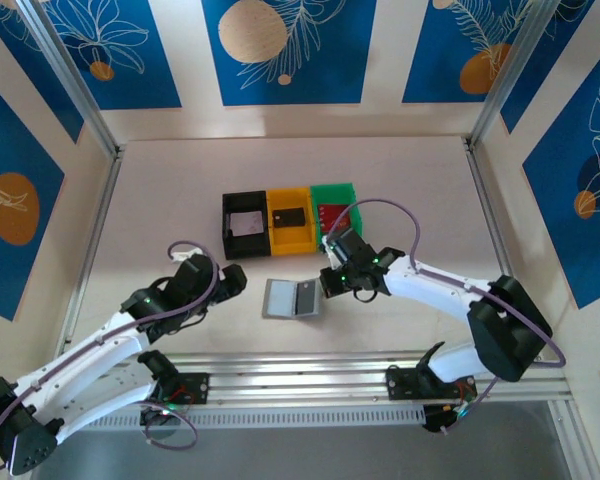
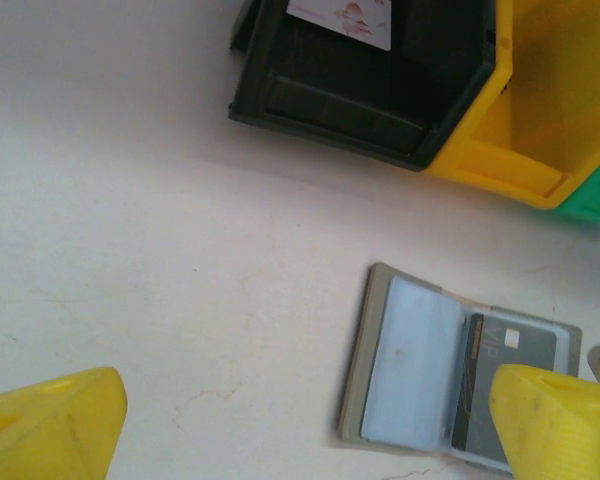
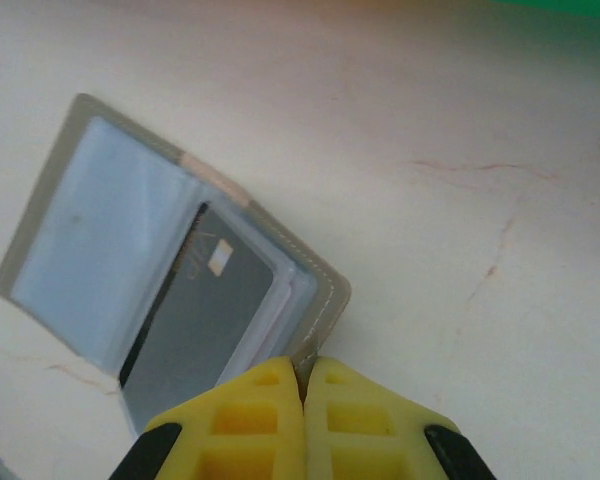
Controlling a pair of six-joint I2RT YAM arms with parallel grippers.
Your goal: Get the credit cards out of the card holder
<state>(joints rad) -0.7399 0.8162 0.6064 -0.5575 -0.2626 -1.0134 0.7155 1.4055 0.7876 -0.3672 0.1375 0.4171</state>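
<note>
Between the yellow fingers of my right tool (image 3: 305,378), which are pressed together, sits one corner of the small flat grey folding card holder (image 3: 100,240). The flap's edge runs straight into the seam between the fingers, so I am pinched on that corner. The holder lies spread open like a book on the pale tabletop (image 1: 160,200), and from above the half I grip looks tilted up a little. That half carries a dark grey credit card (image 3: 205,320) with a small pale chip, tucked in a clear pocket. The other half shows a pale whitish-blue panel.

My left tool (image 2: 305,400) hangs over bare tabletop with its yellow fingers spread wide and nothing between them. From its wrist camera one finger overlaps the holder's near corner; whether they touch I cannot tell. From above, this tool stands just to the left of the holder, apart from it.

Beyond the holder, farther from my bases, three small plastic bins stand touching in a row: a black bin (image 1: 226,225) on the left, a yellow bin (image 1: 290,246) in the middle and a green bin (image 1: 332,189) on the right. A white card (image 1: 247,223) with reddish print lies in the black one and a dark card (image 1: 290,215) in the yellow one. A red item (image 1: 330,215) shows in the green one, partly behind my right arm.
</note>
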